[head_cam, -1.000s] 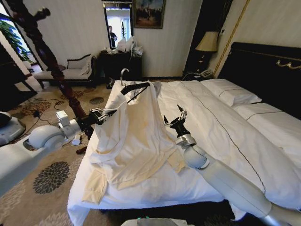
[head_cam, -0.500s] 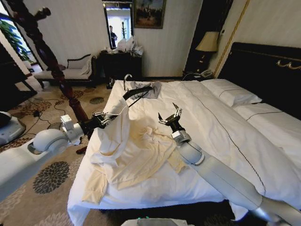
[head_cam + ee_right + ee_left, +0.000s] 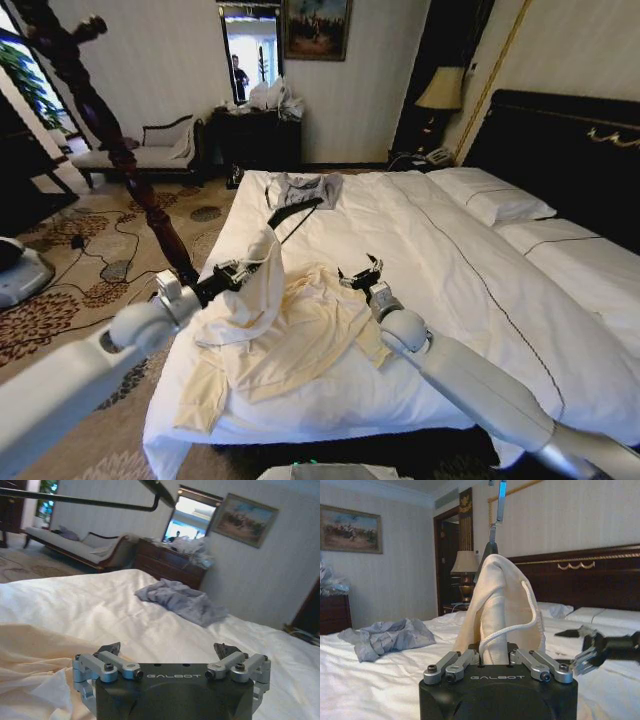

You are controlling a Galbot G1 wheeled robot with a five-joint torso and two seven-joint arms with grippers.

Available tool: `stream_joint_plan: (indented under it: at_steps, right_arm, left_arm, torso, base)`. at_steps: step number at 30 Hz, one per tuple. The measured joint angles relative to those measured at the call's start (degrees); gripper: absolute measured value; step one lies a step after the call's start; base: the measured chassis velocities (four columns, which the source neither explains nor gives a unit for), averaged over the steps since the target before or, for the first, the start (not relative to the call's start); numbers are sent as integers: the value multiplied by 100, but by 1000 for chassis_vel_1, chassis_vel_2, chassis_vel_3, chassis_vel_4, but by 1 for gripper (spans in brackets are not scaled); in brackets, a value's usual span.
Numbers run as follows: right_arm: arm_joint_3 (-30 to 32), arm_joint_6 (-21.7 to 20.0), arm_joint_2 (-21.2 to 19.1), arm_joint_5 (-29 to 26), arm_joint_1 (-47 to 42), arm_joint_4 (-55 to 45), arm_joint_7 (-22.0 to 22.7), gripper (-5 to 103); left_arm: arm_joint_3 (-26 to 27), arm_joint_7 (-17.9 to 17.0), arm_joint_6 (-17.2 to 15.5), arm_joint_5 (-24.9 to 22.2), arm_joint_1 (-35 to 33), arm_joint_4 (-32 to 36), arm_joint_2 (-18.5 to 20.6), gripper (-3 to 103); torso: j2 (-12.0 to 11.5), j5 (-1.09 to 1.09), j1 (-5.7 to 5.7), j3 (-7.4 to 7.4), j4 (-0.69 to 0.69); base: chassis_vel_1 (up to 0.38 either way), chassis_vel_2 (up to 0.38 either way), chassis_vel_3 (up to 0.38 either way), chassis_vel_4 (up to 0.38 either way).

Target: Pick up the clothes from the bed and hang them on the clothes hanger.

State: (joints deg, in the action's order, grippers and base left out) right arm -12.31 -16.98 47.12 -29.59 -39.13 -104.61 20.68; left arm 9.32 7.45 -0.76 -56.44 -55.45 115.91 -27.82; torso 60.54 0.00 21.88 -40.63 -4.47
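The shirt (image 3: 290, 335) lies crumpled on the near left part of the bed (image 3: 480, 280). One fold of it is lifted and draped over the lower end of the black hanger (image 3: 295, 212). The left gripper (image 3: 237, 272) pinches this fold together with the hanger, whose long axis slants up and away toward the headboard. The right gripper (image 3: 360, 273) has its fingers spread and hovers just beside the cloth, on its right, nearer to the loose part. A grey garment (image 3: 305, 187) lies farther away.
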Motion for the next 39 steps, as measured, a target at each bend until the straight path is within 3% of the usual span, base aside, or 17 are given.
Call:
stream_joint_plan:
  at_steps: [4, 6, 9, 14, 22, 28, 31, 39]
  right_arm:
    - [-216, 443, 279, -87, 481, 892, -630, 100]
    - [-248, 510, 330, -95, 552, 1045, -685, 100]
    - [-463, 818, 714, -213, 1005, 1982, -953, 100]
    - [-609, 980, 1047, -265, 1348, 2561, -1152, 100]
    - [-909, 1306, 2254, -302, 2087, 4091, -1591, 100]
    - [-992, 1557, 2799, -15, 2366, 5117, -1701, 100]
    - [-1079, 1740, 2949, 181, 2518, 5688, -1780, 100]
    - [-1443, 1879, 2926, 589, 2551, 6091, -1881, 100]
  left_arm:
    - [116, -377, 90, -302, -255, 270, -149, 20]
    - [129, -426, 100, -329, -294, 312, -171, 20]
    - [265, -606, 172, -378, -615, 577, -312, 20]
    - [480, -667, 177, -399, -1014, 784, -361, 20]
    - [982, -729, 232, -443, -2123, 1283, -437, 20]
    - [1229, -723, 235, -458, -2509, 1437, -515, 20]
    - [1335, -712, 235, -490, -2598, 1465, -521, 20]
    - [1352, -693, 220, -505, -2564, 1483, -553, 20]
  torso:
    - [0, 0, 0, 0, 4]
    - [0, 0, 0, 0, 3]
    - [-1, 1, 1, -1, 1]
    - [-1, 0, 0, -1, 2]
    - [0, -1, 1, 0, 5]
    - [-1, 0, 0, -1, 2]
    - [0, -1, 0, 0, 2]
    - [0, 0, 0, 0, 2]
  base:
    - [0, 0, 0, 0]
    - [0, 0, 0, 0]
    - [0, 0, 0, 0]
    - [0, 0, 0, 0]
    - [0, 0, 0, 0]
    - [0, 0, 0, 0]
    - [0, 0, 0, 0]
    - [0, 0, 0, 0]
